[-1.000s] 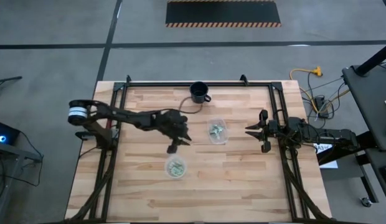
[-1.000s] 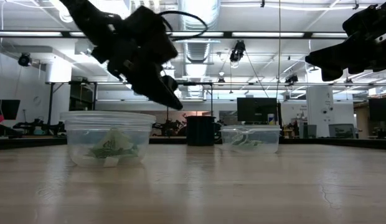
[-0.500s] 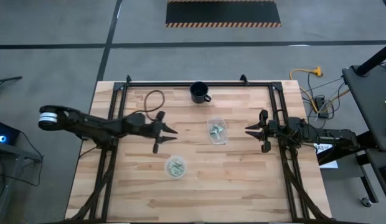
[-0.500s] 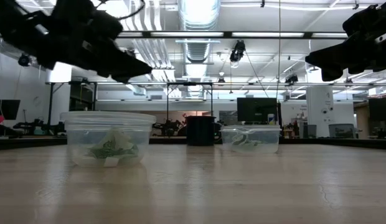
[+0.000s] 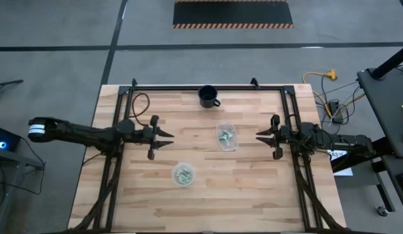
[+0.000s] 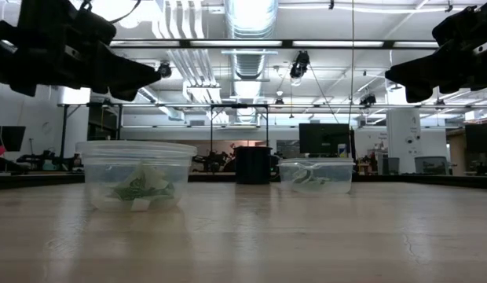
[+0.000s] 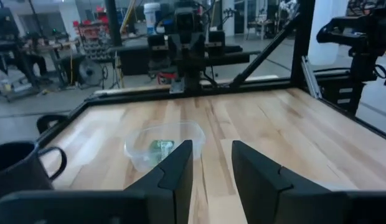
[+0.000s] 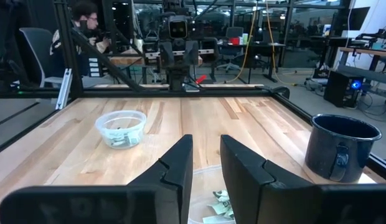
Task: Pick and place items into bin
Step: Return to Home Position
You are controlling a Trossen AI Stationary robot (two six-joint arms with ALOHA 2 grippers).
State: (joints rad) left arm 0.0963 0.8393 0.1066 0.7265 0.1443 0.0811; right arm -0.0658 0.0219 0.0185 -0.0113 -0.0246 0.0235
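The light-green and white wrapped pieces lie in two clear tubs. The round tub (image 5: 182,174) (image 6: 136,174) (image 8: 121,128) holds a small heap of them. The rectangular tub (image 5: 226,136) (image 6: 316,174) (image 7: 165,144) holds some too. My left gripper (image 5: 164,138) (image 6: 141,75) (image 7: 211,168) is open and level above the table's left part, left of both tubs. My right gripper (image 5: 263,136) (image 6: 400,75) (image 8: 205,163) is open above the right part, just right of the rectangular tub. Neither holds a piece.
A black mug (image 5: 208,96) (image 6: 254,164) (image 8: 339,146) stands near the table's far edge. A black frame rail (image 5: 208,87) runs along the far edge and down both sides. Bare wood (image 5: 253,188) lies toward the near edge. A person (image 8: 87,25) sits beyond the table.
My left arm has drawn back toward the table's left edge, from above the space between the two tubs to the left part. Its gripper has tipped from pointing down at the table to level. The tubs, the mug and my right arm have kept still.
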